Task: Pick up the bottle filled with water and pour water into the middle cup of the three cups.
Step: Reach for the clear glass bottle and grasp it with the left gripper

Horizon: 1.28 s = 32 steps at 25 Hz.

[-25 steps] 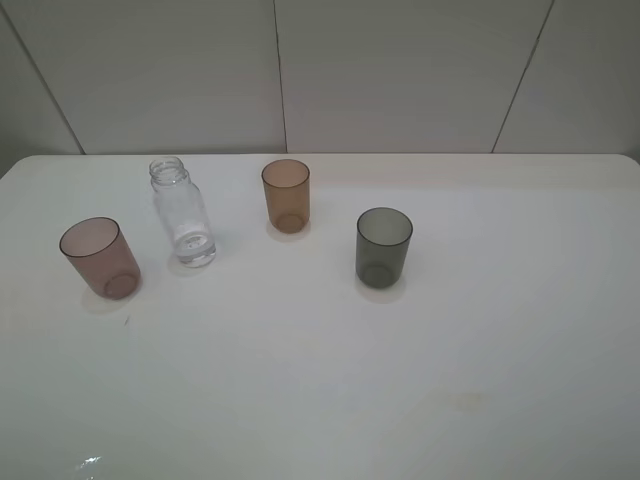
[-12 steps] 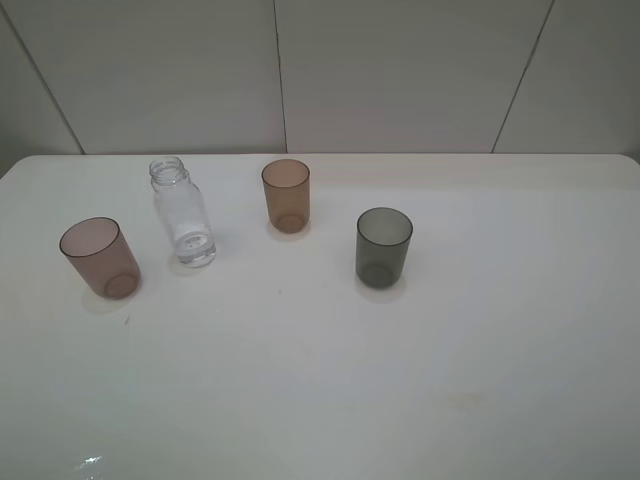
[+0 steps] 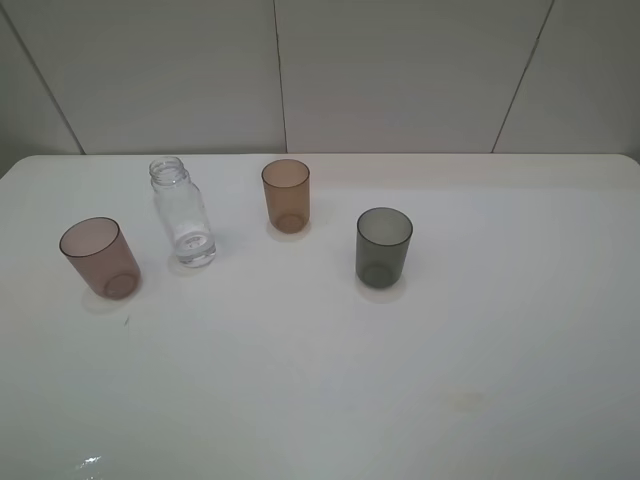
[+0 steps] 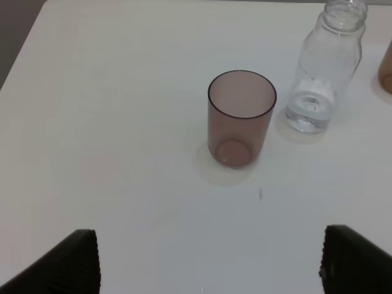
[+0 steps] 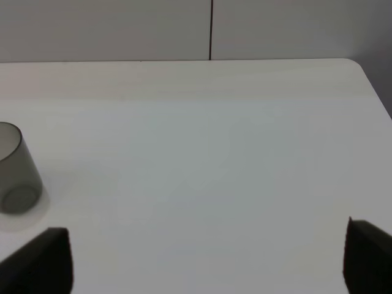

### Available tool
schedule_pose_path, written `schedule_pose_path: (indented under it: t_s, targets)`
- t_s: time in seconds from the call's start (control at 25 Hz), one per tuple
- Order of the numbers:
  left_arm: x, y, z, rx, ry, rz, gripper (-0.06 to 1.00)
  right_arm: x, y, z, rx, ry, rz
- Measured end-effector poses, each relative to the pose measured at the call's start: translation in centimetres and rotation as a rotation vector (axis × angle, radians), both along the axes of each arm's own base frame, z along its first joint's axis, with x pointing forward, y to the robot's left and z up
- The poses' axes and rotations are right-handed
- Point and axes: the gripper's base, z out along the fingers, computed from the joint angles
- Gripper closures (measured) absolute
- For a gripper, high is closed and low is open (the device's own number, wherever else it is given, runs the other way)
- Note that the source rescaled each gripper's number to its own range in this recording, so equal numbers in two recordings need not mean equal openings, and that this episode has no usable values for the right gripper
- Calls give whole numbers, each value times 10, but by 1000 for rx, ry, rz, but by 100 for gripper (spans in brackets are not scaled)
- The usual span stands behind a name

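Note:
The clear capless bottle (image 3: 183, 215) stands upright on the white table (image 3: 330, 370), between the pinkish-brown cup (image 3: 100, 258) at the left and the amber-orange middle cup (image 3: 286, 196). The smoky grey cup (image 3: 384, 248) stands to the right. All three cups are upright. No gripper shows in the exterior high view. In the left wrist view my left gripper (image 4: 208, 269) is open and empty, short of the pinkish-brown cup (image 4: 241, 119), with the bottle (image 4: 323, 67) beyond it. My right gripper (image 5: 208, 260) is open and empty, with the grey cup (image 5: 15, 168) off to one side.
A pale panelled wall (image 3: 400, 70) runs behind the table's far edge. The amber cup's edge (image 4: 387, 67) shows beside the bottle in the left wrist view. The table's rounded far right corner (image 5: 358, 67) shows in the right wrist view.

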Motion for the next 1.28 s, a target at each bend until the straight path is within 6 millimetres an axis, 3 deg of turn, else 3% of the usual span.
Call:
schedule_pose_path:
  t_s: [0.32, 0.44, 0.56, 0.88, 1.28]
  targets:
    - [0, -2, 10, -41, -63, -115, 30, 0, 0, 0, 0, 0, 0]
    - [14, -12, 27, -145, -172, -174, 30, 0, 0, 0, 0, 0, 0]
    - [37, -17, 33, -179, -157, -205, 30, 0, 0, 0, 0, 0, 0]
    - [102, -18, -3, -180, -66, -148, 30, 0, 0, 0, 0, 0, 0]
    - [141, -13, -21, -93, -58, -95, 30, 0, 0, 0, 0, 0, 0]
